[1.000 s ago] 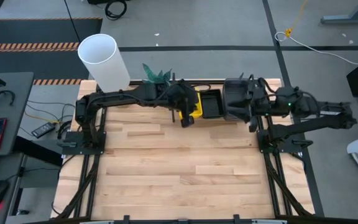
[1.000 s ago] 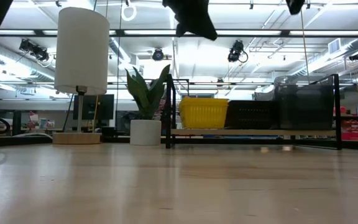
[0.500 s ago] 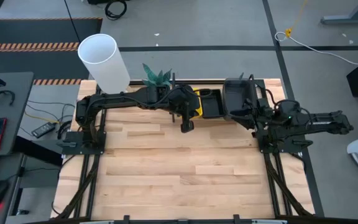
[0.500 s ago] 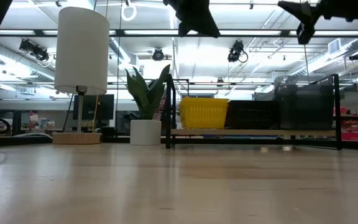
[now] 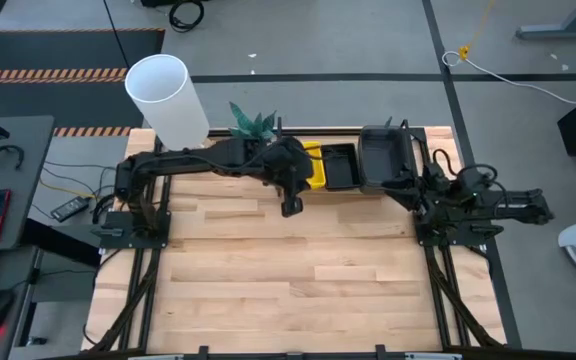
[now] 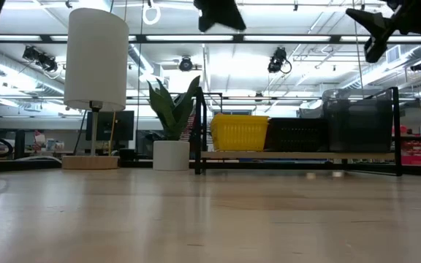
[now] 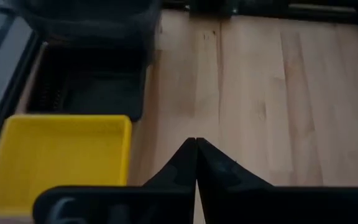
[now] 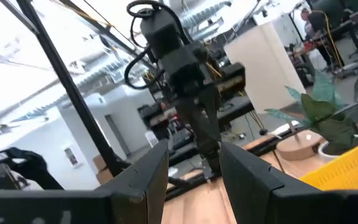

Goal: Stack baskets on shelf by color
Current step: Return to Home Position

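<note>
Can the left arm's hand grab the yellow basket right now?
Probably yes. The left hand hovers close to the yellow basket with nothing between them, but its fingers are shut and must open first.

Too small in the high view to count the layers in any pile. Partly covered there by the left arm [image 5: 218, 158]: the yellow baskets [image 5: 316, 172]. Cut by the low view's top edge: the left gripper [image 6: 219, 14] and the right gripper [image 6: 386, 29]. Cropped at the left wrist view's edge: the smoky-grey baskets [image 7: 86, 15]. Hidden there behind the gripper's body: the yellow baskets' near side. Just a yellow corner inside the right wrist view.
</note>
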Robot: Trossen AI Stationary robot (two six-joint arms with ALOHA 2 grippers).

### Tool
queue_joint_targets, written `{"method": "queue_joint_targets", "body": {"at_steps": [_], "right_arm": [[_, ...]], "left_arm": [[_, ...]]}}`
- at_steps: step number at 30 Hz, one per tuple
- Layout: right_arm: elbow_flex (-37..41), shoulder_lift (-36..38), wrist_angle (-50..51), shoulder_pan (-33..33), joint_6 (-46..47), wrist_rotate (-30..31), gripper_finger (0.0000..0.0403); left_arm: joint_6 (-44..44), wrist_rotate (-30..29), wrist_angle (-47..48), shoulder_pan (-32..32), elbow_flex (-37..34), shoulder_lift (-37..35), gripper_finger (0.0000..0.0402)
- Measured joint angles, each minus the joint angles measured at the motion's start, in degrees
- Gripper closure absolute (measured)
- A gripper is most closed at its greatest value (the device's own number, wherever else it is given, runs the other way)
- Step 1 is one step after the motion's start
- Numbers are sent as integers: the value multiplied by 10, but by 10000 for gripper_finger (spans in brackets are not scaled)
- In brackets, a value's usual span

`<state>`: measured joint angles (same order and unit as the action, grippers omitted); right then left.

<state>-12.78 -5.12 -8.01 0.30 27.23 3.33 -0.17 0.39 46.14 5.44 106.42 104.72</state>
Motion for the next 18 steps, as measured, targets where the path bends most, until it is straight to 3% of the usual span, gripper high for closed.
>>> {"method": "queue_joint_targets", "body": {"at_steps": [5,14,18], "right_arm": [[45,50,-16,0,17,0,253],[124,44,-94,0,58,-9,253],[124,39,-72,0,61,29,253]], "left_arm": [[-10,-1,-16,3,1,-45,394],[-51,-2,-34,15,0,-87,389],[-52,-3,-63,-7,0,-83,394]]}}
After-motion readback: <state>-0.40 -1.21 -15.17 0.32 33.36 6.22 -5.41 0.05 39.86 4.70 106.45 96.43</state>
